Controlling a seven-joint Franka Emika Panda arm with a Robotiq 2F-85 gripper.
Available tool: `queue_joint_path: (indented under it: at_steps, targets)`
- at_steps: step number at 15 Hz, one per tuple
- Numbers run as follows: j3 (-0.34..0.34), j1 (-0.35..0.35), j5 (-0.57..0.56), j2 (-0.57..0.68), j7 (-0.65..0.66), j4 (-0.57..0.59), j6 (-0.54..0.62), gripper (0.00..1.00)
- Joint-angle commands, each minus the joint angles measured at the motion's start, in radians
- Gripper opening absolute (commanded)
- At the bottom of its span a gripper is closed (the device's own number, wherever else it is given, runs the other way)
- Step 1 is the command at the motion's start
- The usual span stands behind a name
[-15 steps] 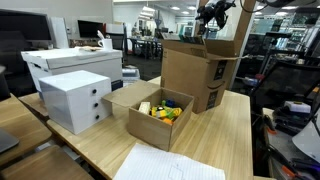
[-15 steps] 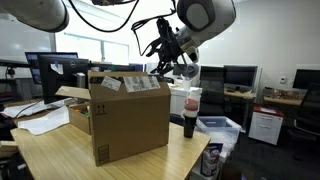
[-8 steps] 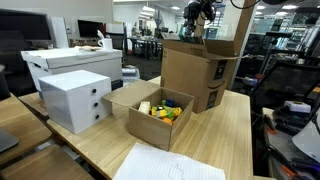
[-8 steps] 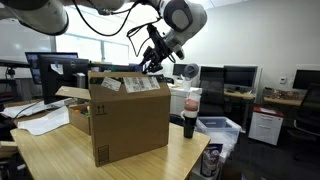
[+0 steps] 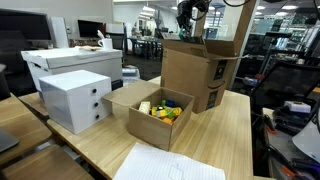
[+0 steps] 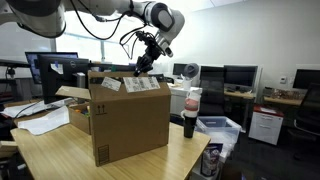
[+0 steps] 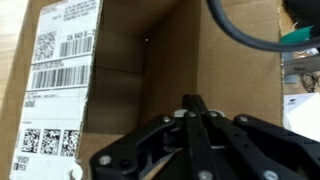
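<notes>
Overhead, the claw (image 6: 140, 65) hangs pinched shut, holding nothing visible, just above the tall cardboard box (image 6: 125, 115) on the counter (image 6: 60, 150). The box's open mouth lies directly beneath it, flaps raised.

Ceiling lights (image 5: 150, 10) give an exterior view a bright, even wash, with only soft shadows on the wooden table (image 5: 225, 130) beside the tall cardboard box (image 5: 195, 75). In an exterior view the window (image 6: 95, 25) behind is blown out to white, and the robot arm (image 6: 35, 15) reads dull grey against it. The wrist view is soft and grainy. There the gripper (image 7: 196, 108) is close and blurred, the box's inside is shaded, and the shipping label (image 7: 60, 80) glares white.
</notes>
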Motion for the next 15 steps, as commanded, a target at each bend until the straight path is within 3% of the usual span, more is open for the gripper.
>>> queue_joint_path:
  at_steps: [1,15]
  targets:
    - [-0.05,0.059,-0.133,-0.003,0.049,-0.015,-0.014,0.0]
    - [-0.162,0.255,-0.714,-0.02,0.043,-0.046,-0.234,0.0]
